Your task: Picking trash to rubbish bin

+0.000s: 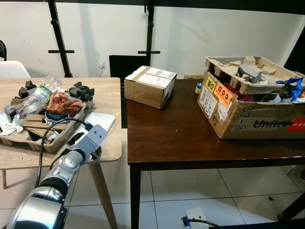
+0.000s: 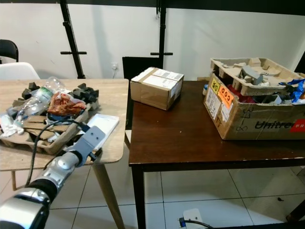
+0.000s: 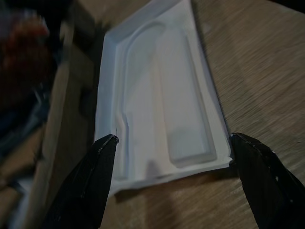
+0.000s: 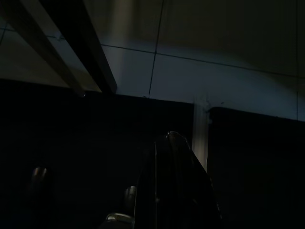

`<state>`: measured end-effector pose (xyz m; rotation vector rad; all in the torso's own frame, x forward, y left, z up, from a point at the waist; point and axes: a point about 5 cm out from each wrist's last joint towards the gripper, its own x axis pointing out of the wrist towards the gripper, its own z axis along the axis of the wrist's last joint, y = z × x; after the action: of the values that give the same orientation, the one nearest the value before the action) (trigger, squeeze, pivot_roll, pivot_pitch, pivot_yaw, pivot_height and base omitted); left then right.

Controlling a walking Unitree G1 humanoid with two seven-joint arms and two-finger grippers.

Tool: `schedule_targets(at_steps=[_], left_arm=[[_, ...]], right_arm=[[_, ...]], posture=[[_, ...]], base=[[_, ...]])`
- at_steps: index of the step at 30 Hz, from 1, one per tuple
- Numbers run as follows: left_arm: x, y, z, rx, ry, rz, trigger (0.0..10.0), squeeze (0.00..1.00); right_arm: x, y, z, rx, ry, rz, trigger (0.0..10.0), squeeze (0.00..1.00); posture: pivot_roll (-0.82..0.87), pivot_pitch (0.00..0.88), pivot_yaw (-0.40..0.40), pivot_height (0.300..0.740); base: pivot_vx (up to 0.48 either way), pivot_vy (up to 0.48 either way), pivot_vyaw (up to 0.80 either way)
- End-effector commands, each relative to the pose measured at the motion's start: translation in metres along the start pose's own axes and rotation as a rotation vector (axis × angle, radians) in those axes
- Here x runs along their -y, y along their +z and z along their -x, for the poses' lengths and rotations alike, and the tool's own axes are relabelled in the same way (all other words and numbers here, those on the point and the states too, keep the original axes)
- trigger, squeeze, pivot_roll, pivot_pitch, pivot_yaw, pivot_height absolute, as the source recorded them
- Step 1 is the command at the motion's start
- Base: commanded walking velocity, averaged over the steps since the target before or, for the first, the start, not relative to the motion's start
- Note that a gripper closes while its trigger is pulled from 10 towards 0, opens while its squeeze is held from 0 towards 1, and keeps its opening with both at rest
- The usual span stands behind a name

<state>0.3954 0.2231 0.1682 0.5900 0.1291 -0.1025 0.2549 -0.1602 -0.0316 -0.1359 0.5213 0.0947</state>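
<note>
Two tables are standing side by side: a light wooden table point(image 1: 107, 98) on the robot's left, a dark table point(image 1: 181, 133) beside it. The dark one is carrying a big cardboard box point(image 1: 252, 112) stuffed with pulp packing and scraps, likely serving as the bin, plus a small sealed carton point(image 1: 150, 86). A pulp tray point(image 1: 33, 131) is holding a bottle point(image 1: 35, 98) and wrappers. The left end effector point(image 3: 171, 143), fingers spread open, is straddling a white plastic tray point(image 3: 162, 95) lying flat at the table edge, lining up to grip. The right arm is hanging idle; its fingers' state is unclear.

plastic tray point(image 1: 101, 121) on left table point(image 1: 110, 98), right of trash pile point(image 1: 45, 112) | boxes on right table point(image 1: 176, 129)
</note>
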Motion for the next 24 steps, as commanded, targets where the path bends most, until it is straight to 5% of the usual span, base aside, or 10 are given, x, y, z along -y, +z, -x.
schedule_targets(at_steps=[1, 3, 7, 15, 16, 17, 20, 21, 23, 24], left_arm=[[0.007, -0.016, 0.003, -0.085, -0.033, 0.086, 10.0, 0.00], [0.011, -0.019, 0.002, -0.106, -0.061, 0.197, 10.0, 0.00], [0.016, -0.019, 0.002, -0.111, -0.102, 0.211, 10.0, 0.00], [0.031, -0.021, 0.003, -0.130, -0.243, 0.159, 10.0, 0.00], [0.034, -0.021, 0.003, -0.131, -0.278, 0.135, 9.8, 0.00], [0.038, -0.021, 0.004, -0.135, -0.323, 0.094, 8.1, 0.00], [0.042, -0.022, 0.005, -0.139, -0.370, 0.051, 8.1, 0.00], [0.043, -0.023, 0.006, -0.146, -0.385, 0.034, 4.4, 0.00], [0.045, -0.026, 0.007, -0.168, -0.412, 0.010, 0.0, 0.00], [0.047, -0.029, 0.008, -0.181, -0.432, -0.002, 0.0, 0.00]], right_arm=[[0.003, -0.007, 0.004, -0.013, -0.016, -0.015, 10.0, 0.00], [0.004, -0.007, 0.004, -0.012, -0.019, -0.013, 10.0, 0.00], [0.005, -0.008, 0.004, -0.012, -0.021, -0.012, 10.0, 0.00], [0.004, -0.008, 0.004, -0.014, -0.021, -0.010, 10.0, 0.00], [0.004, -0.007, 0.004, -0.014, -0.021, -0.010, 10.0, 0.00], [0.004, -0.007, 0.004, -0.014, -0.021, -0.010, 10.0, 0.00], [0.004, -0.007, 0.004, -0.013, -0.021, -0.010, 10.0, 0.00], [0.003, -0.007, 0.004, -0.013, -0.021, -0.010, 10.0, 0.00], [0.003, -0.007, 0.003, -0.014, -0.020, -0.011, 10.0, 0.00], [0.003, -0.007, 0.003, -0.014, -0.020, -0.011, 10.0, 0.00]], posture=[[-0.04, 0.174, -0.017, 0.740], [-0.04, 0.173, -0.019, 0.740], [-0.04, 0.172, -0.021, 0.740], [-0.04, 0.171, -0.023, 0.740], [-0.04, 0.172, -0.023, 0.740], [-0.04, 0.174, -0.023, 0.740], [-0.04, 0.174, -0.023, 0.740], [-0.03, 0.173, -0.023, 0.740], [-0.03, 0.174, -0.023, 0.740], [-0.03, 0.173, -0.023, 0.740]], base=[[0.000, 0.000, 0.00], [0.000, 0.000, 0.00], [0.000, 0.000, 0.00], [0.000, 0.000, 0.00], [0.000, 0.000, 0.00], [0.000, 0.000, 0.00], [0.000, 0.000, 0.00], [0.000, 0.000, 0.00], [0.000, 0.000, 0.00], [0.000, 0.000, 0.00]])
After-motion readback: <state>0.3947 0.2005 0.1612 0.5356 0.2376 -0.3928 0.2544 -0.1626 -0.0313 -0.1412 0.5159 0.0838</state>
